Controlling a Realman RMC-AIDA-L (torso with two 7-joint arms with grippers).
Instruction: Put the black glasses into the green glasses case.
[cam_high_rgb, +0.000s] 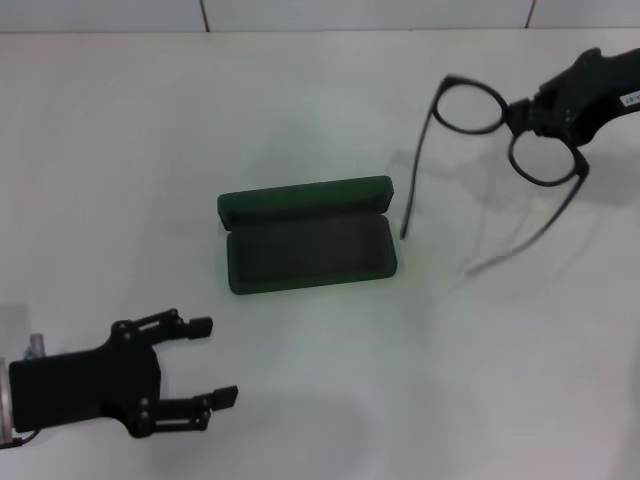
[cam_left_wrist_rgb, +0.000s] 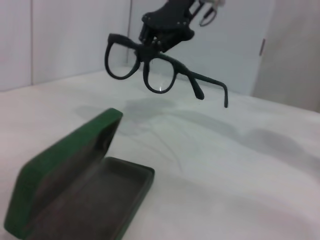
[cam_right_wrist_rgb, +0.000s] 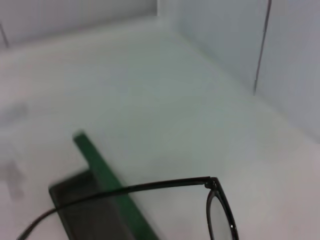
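The green glasses case (cam_high_rgb: 308, 236) lies open and empty in the middle of the white table, lid hinged toward the far side. It also shows in the left wrist view (cam_left_wrist_rgb: 75, 175) and the right wrist view (cam_right_wrist_rgb: 100, 170). My right gripper (cam_high_rgb: 522, 117) is at the far right, shut on the bridge of the black glasses (cam_high_rgb: 470, 108) and holding them in the air right of the case, temple arms unfolded and hanging down. The glasses also show in the left wrist view (cam_left_wrist_rgb: 150, 65) and the right wrist view (cam_right_wrist_rgb: 215, 200). My left gripper (cam_high_rgb: 208, 360) is open and empty at the near left.
The white table (cam_high_rgb: 320, 400) spreads all around the case. A white wall (cam_high_rgb: 350, 12) runs along the table's far edge.
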